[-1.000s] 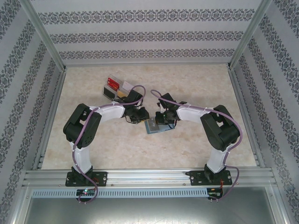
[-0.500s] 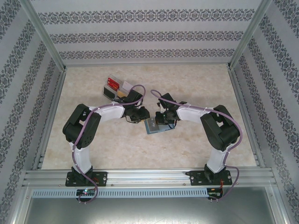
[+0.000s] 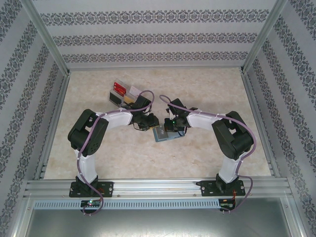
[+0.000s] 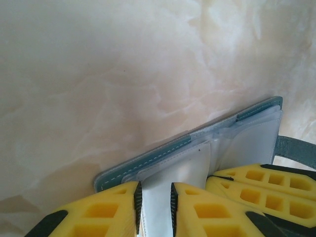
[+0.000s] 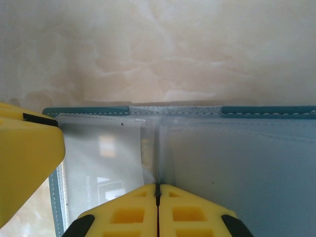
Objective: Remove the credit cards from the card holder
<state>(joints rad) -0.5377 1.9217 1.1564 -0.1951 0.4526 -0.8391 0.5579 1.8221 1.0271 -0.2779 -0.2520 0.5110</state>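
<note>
Card holder (image 3: 162, 135) lay open and flat on the marbled table (image 3: 207, 89), just ahead of the two arms and between them. The right gripper (image 5: 158, 210) had come in over its right half with the jaws pressed together, tips planted on the stitched centre fold, apparently pinning it down. The left gripper (image 4: 154, 210) stood over the left half, just beside the other. Its jaws were a little apart, with a pale pocket panel (image 4: 173, 163) showing in the gap. Whether they nipped a card edge or only straddled the panel could not be told. Cards inside the holder were hard to separate from the clear film.

Beyond the holder, up and to its left, sat a clear tray (image 3: 112, 95) holding a red card (image 3: 119, 88) and a white card (image 3: 133, 90).

The risks looked plain. If the left jaws caught film instead of card, a pull would stretch the pocket and drag the soft holder along. If the pin on the fold slipped, the whole holder would lift. The grippers were also close enough to knock together.
</note>
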